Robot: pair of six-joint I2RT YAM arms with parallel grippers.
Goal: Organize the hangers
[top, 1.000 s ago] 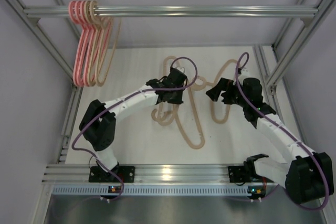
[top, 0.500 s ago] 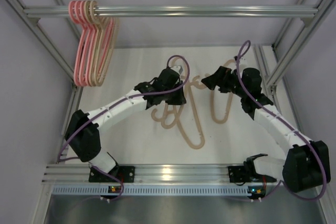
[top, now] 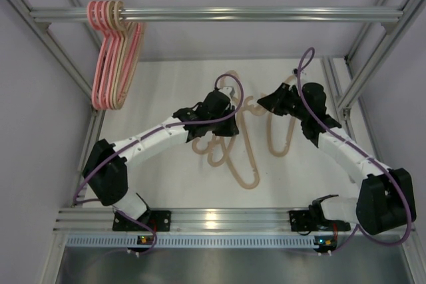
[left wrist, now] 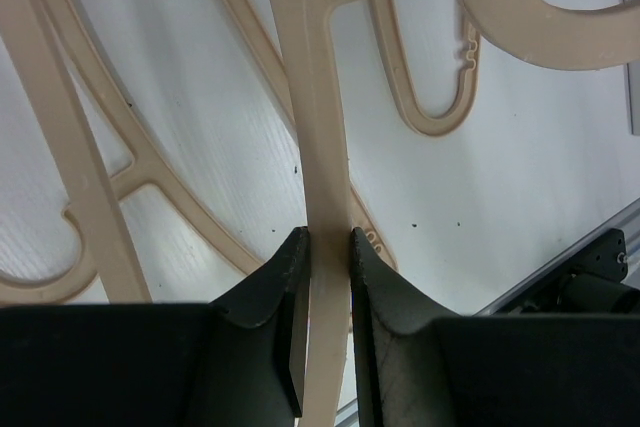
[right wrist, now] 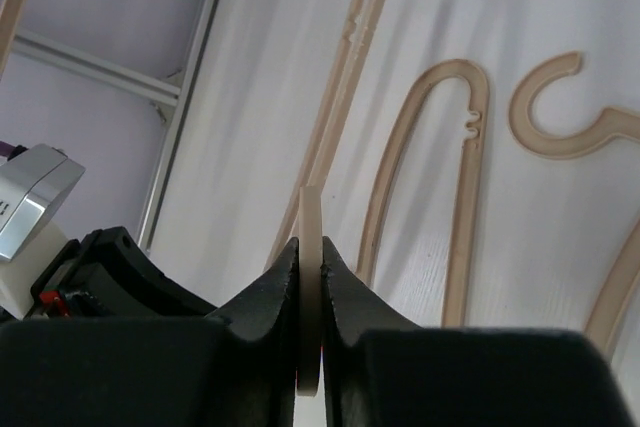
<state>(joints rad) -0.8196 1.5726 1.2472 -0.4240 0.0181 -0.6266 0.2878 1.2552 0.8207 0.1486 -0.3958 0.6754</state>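
Several pink and beige hangers (top: 114, 58) hang bunched at the left end of the silver bar (top: 253, 13). More beige hangers (top: 239, 167) lie overlapping on the white table, one to the right (top: 283, 143). My left gripper (top: 226, 119) is shut on a flat beige hanger strip (left wrist: 318, 127), its jaws (left wrist: 328, 247) pressing both sides. My right gripper (top: 265, 103) is shut on the thin edge of a beige hanger (right wrist: 311, 212), which stands edge-on between the pads (right wrist: 310, 252). I cannot tell whether both grippers hold the same hanger.
Aluminium frame posts rise at the left (top: 63, 58) and right (top: 369, 64) of the white table (top: 166, 84). The frame rail (top: 219, 217) crosses the near edge by the arm bases. The two wrists sit close together over the table's middle.
My right gripper has swung left and away from the bases and shut on a beige hanger's edge. My left arm has stretched out, still gripping its hanger. The hanging bunch has swung slightly.
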